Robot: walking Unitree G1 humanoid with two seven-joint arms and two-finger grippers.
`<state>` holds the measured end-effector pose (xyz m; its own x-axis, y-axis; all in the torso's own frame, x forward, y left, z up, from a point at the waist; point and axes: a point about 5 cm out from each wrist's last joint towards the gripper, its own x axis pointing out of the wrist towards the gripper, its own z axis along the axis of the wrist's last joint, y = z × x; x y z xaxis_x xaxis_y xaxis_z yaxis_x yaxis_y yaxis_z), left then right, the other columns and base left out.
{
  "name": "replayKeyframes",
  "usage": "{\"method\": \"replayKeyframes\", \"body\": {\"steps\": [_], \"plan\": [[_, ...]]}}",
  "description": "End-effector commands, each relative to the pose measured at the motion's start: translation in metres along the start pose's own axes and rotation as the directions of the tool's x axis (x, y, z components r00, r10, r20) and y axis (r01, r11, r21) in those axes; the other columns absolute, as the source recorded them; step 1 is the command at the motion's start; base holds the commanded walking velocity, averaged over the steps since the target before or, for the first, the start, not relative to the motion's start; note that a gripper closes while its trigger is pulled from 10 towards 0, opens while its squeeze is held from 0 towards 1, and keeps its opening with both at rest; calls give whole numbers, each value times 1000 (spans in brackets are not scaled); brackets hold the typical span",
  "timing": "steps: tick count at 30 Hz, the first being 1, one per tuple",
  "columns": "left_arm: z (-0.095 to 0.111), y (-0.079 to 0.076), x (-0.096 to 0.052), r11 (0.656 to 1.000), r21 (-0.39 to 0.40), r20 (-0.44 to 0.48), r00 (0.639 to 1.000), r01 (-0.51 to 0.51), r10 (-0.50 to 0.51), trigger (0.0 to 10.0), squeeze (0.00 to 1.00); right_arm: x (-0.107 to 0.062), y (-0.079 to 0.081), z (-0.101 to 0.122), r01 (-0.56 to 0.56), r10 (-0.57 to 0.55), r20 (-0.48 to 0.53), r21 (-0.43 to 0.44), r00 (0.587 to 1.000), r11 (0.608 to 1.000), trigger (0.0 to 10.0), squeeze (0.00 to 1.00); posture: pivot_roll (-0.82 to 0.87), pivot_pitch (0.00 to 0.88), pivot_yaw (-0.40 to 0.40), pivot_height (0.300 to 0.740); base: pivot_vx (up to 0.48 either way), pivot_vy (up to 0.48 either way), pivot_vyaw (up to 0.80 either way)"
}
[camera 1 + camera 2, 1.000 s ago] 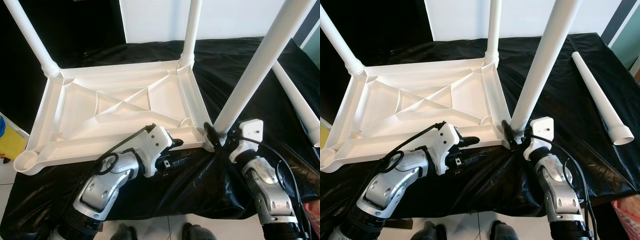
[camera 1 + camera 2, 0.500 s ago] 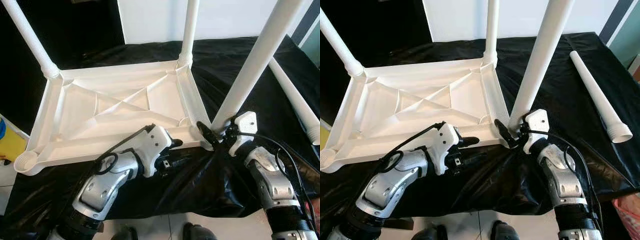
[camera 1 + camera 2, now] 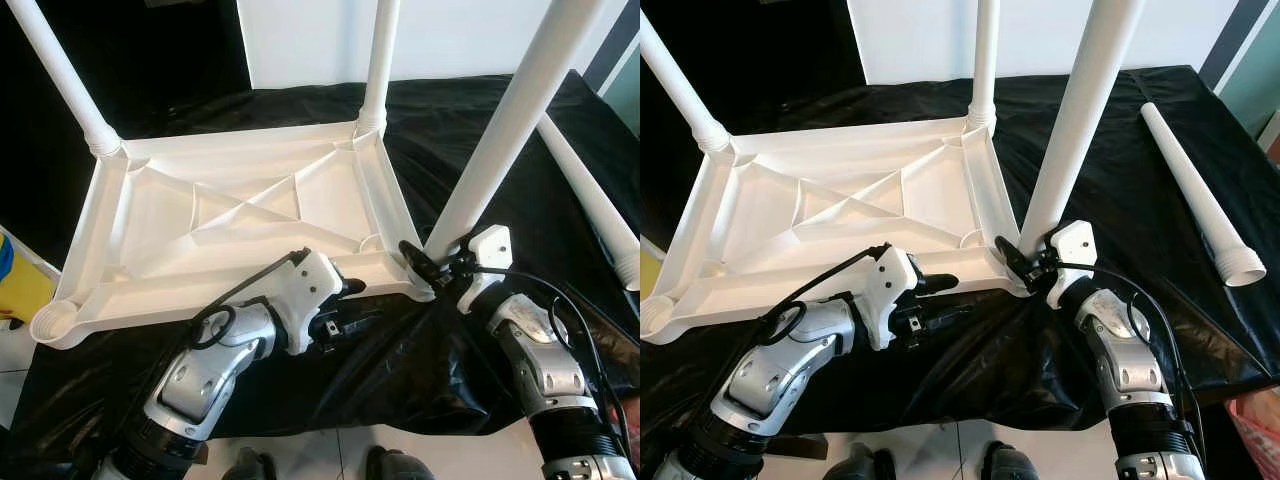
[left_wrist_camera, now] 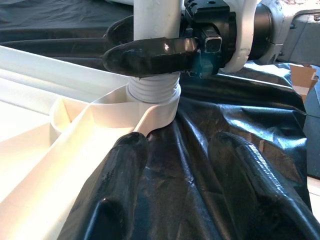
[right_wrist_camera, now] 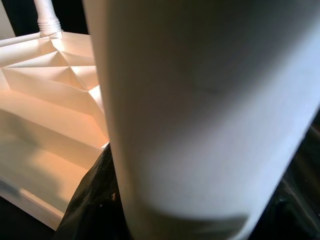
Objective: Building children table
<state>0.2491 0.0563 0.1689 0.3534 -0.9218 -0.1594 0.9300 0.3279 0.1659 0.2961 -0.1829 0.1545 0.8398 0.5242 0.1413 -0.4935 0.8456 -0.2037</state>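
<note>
Right tool [image 3: 1025, 262] around white leg [image 3: 1080, 110] — base in corner socket [image 4: 150, 107]

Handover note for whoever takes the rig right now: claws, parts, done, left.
Right claw: shut on the near-right leg just above its threaded base, which sits in the corner socket.
Left claw: open, holding nothing, at the near edge of the upturned tabletop.
Done: two far legs stand in their sockets.
Left: near-left socket is empty; spare leg lies on the black cloth, to the right.

White table top [image 3: 240, 215] and legs [image 3: 510, 130] (plain plastic) on glossy black sheet [image 3: 470, 150].
</note>
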Motion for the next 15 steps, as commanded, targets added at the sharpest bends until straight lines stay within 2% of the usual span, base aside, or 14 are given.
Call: {"method": "replayKeyframes", "body": {"steps": [1,5,7,9,11,15], "plan": [[-1,-3,1,1000,1,-4,1000,21,-21,10000,0,-7,2,-14,24,-22,-65,34,998,999,10000,0,-73,150,44,740,0,0,0],[-1,-4,2,1000,0,-3,1000,25,-25,10000,0,-9,-2,-19,138,-136,-107,15,985,990,10000,0,-74,147,43,740,0,0,0],[-1,-4,2,1000,0,-2,1000,26,-26,10000,0,-9,-1,-19,158,-155,-107,22,982,987,10000,0,-73,145,42,740,0,0,0],[-1,-5,1,1000,1,-2,1000,28,-28,10000,0,-9,4,-19,232,-227,-110,36,968,972,10000,0,-73,144,42,740,0,0,0],[-1,-5,1,1000,1,-2,1000,28,-28,10000,0,-9,4,-19,232,-227,-110,36,968,972,10000,0,-73,144,42,740,0,0,0],[-1,-6,1,1000,-1,-2,1000,30,-30,10000,0,-11,10,-23,376,-368,-149,32,918,926,10000,0,-74,143,40,740,0,0,0]]}}
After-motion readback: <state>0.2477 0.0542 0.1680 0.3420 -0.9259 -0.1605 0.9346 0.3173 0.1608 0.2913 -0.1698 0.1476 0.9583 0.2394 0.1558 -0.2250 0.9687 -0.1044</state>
